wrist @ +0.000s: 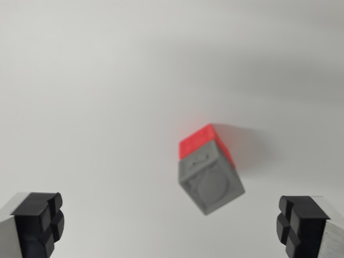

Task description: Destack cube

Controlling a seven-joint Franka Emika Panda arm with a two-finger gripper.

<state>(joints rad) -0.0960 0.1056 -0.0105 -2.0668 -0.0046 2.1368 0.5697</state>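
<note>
The grey cube [211, 183] is sitting on top of the red cube [203, 138], so the stack of 2 is not yet taken apart. It is standing on the plain white table [97, 80], a little to the wrist view's right of the middle, and it is turned at an angle to the picture edges. A round mark is showing on the grey top face.

The gripper [172, 223] is hovering above the stack with its fingers released and holding nothing; 1 black pad [40, 221] is showing at each lower corner, well apart from the cubes.

I judge the approach step is in hand. The next move is calling for centring over the grey cube, turning the wrist to match its faces, then descending.

No containers are appearing here.
</note>
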